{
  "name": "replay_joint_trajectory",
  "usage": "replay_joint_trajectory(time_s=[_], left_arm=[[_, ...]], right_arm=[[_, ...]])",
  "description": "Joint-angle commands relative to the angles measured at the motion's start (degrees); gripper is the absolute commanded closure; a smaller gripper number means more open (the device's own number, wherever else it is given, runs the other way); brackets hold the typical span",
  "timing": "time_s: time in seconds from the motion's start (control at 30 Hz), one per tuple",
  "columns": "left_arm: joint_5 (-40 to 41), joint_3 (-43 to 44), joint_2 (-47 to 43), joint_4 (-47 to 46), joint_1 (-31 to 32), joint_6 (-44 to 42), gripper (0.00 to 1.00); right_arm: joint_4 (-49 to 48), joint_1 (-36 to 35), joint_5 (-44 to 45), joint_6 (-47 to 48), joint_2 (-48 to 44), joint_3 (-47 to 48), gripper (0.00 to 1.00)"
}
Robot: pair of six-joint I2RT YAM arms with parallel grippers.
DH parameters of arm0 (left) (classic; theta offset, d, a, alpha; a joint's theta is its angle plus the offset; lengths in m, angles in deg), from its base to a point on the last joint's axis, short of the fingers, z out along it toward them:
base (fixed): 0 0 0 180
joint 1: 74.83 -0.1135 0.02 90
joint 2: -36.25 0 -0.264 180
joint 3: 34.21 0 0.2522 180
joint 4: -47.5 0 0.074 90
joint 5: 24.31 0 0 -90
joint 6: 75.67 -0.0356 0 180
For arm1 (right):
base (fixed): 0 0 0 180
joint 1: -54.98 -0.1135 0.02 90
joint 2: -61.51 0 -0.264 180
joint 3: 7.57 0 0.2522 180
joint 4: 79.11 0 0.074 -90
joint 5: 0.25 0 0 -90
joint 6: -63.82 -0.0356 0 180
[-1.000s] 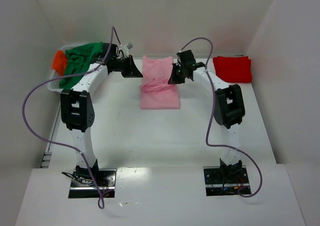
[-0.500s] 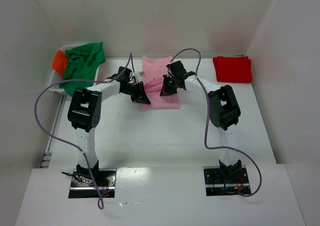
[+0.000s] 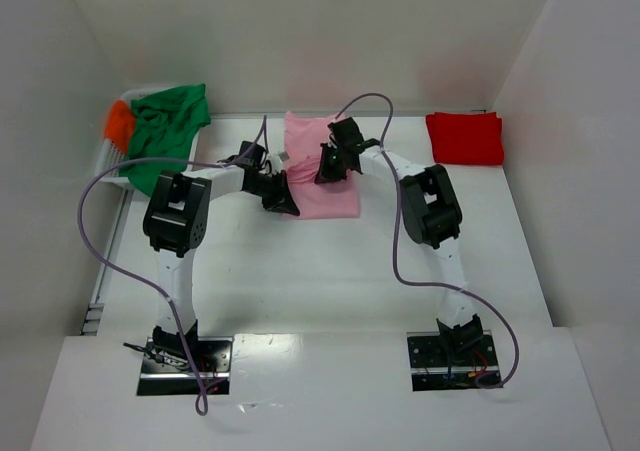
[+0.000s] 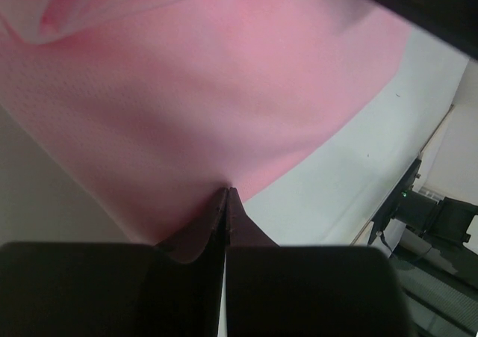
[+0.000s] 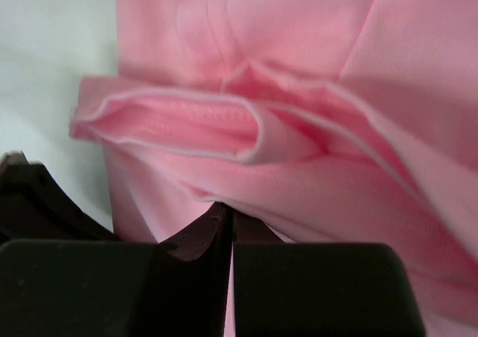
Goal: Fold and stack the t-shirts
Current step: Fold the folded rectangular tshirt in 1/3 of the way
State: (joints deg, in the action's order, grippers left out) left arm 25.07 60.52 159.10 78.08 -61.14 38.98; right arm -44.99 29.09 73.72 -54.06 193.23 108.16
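Note:
The light pink t-shirt (image 3: 335, 196) lies partly folded at the back middle of the table, with rumpled layers (image 5: 246, 128) across its middle. My left gripper (image 3: 283, 201) is shut, its tips resting at the shirt's near left edge (image 4: 226, 193). Over the middle of the shirt, my right gripper (image 3: 325, 169) is shut too, its tips (image 5: 228, 206) tucked into a fold of the pink cloth. The red t-shirt (image 3: 465, 138) lies folded at the back right. The green t-shirt (image 3: 165, 131) and the orange one (image 3: 119, 123) are heaped at the back left.
A white basket (image 3: 108, 161) at the back left holds the green and orange shirts. White walls close the table in on both sides and at the back. Purple cables loop off both arms.
My left gripper came down to the pink shirt's near left edge. My right gripper moved left from the shirt's right edge onto its middle. The pink cloth shifted with them.

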Motion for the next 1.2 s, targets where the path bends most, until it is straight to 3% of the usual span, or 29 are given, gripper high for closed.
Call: replay_joint_trajectory(time_s=[0.0,0.53,0.73,0.87,1.0,1.1,1.17], left_arm=[[0.1,0.2,1.3,-2.3,-0.4,0.9,1.00],[0.7,-0.5,2.8,-3.0,-0.9,2.0,1.00],[0.7,0.1,2.8,-3.0,-1.5,2.0,1.00],[-0.4,3.0,1.1,-1.4,-2.0,0.9,0.98],[-1.6,9.7,-1.3,0.0,-3.4,0.9,0.93],[-3.1,17.0,-0.4,0.7,-4.9,0.4,0.79],[-3.1,20.0,1.8,0.7,-5.4,0.4,0.76]], right_arm=[[-0.4,0.0,3.9,0.3,2.9,7.5,0.97],[7.2,3.7,8.1,0.3,15.8,34.5,0.94],[8.6,5.9,7.3,1.3,13.1,41.2,0.88],[10.1,5.9,7.3,2.6,8.6,39.8,0.87],[6.5,5.9,6.1,3.1,0.8,25.1,0.87],[1.2,5.9,6.1,2.6,-4.8,13.2,0.91],[0.6,5.9,5.5,2.6,-5.4,10.0,0.93]])
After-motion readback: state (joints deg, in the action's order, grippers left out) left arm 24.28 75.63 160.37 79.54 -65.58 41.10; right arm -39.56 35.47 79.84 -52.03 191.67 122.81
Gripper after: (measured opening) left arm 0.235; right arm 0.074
